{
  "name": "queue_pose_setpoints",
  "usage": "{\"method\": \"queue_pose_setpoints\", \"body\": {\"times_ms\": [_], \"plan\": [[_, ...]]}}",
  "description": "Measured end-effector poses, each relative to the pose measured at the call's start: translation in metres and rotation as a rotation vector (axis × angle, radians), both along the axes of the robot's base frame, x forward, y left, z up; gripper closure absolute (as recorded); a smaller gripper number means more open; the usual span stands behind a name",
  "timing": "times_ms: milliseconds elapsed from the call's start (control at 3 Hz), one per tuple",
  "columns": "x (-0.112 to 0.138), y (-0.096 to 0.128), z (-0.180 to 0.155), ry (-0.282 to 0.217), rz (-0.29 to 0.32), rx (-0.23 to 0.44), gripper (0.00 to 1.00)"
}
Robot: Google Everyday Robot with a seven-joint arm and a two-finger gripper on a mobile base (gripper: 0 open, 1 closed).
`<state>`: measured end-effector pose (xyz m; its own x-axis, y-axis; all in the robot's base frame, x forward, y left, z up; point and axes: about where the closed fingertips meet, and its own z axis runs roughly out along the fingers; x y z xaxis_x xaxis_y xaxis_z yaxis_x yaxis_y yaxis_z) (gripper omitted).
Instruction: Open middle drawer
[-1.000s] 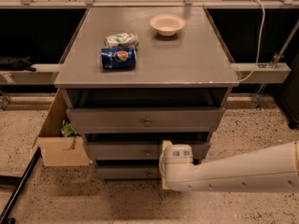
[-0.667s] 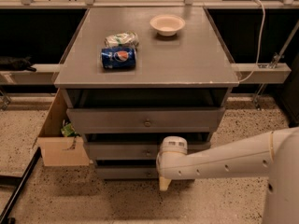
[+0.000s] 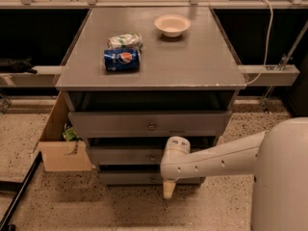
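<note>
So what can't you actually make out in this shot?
All in the camera view:
- The middle drawer: its right part is hidden behind the arm.
- The gripper: it hangs before the bottom drawer, right of its knob; contact with anything can't be judged.
- The box: its contents are mostly hidden by the cabinet.
- The packet: its label is too blurred to read.

My cream-tipped gripper [image 3: 168,189], on a white arm, hangs before the lower drawers. The middle drawer [image 3: 120,155] is plain grey with a dull metal knob. The cabinet top [image 3: 202,66] is grey. On it are a blue can [image 3: 121,60] with a red-and-white logo and a cream bowl [image 3: 172,25]. The floor [image 3: 125,206] is beige, speckled dark.
</note>
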<state>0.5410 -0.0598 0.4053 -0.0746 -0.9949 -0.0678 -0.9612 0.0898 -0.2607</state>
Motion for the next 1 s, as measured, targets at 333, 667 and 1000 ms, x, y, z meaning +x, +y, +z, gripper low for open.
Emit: {"method": "queue_pose_setpoints", "body": {"times_ms": [333,667,1000], "plan": [[0.0009,-0.0103,-0.0051,0.024,-0.013,0.013,0.0],[0.0006,-0.0093,-0.0071,0.035,-0.015,0.03,0.0],[0.0006,-0.0093,-0.0071,0.035,-0.015,0.03,0.0]]}}
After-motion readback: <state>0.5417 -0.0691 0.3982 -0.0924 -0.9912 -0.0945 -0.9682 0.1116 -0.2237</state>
